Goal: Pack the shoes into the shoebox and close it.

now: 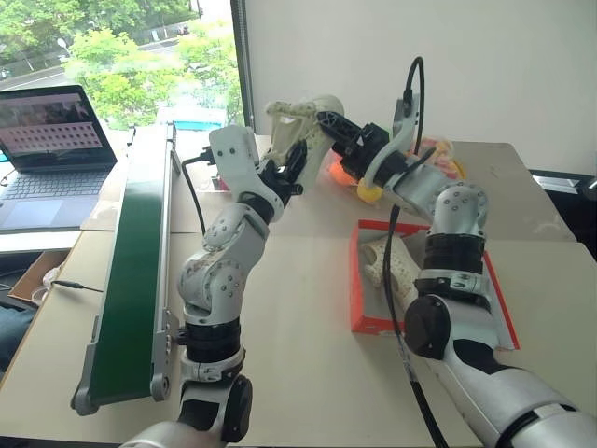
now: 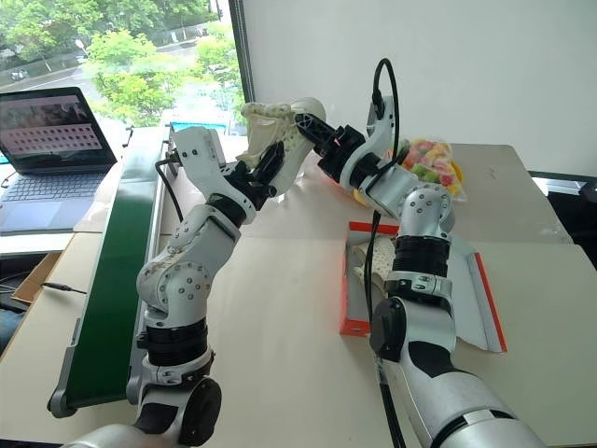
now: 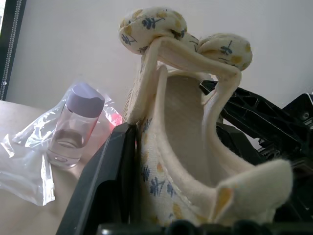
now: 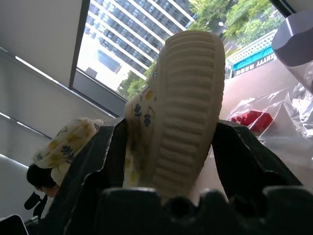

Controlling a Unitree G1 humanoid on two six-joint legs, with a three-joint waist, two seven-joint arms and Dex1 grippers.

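Orange-red cardboard shoebox [image 1: 355,289] open on tabletop [image 1: 298,364], one cream shoe [image 1: 378,264] inside | second cream floral fabric shoe [image 1: 297,126] raised beyond box | left gripper [image 1: 291,173] clamped on it | right gripper [image 1: 343,136] clamped on its sole | clear bag of plush toys [image 2: 431,164] behind

Both hands [image 2: 280,154] raised, nearly meeting

A shoe [image 2: 280,140] is up above the surface [image 2: 280,317] between both hands; the shoebox [image 2: 347,299] lies to the right, the conveyor [image 2: 112,271] left.
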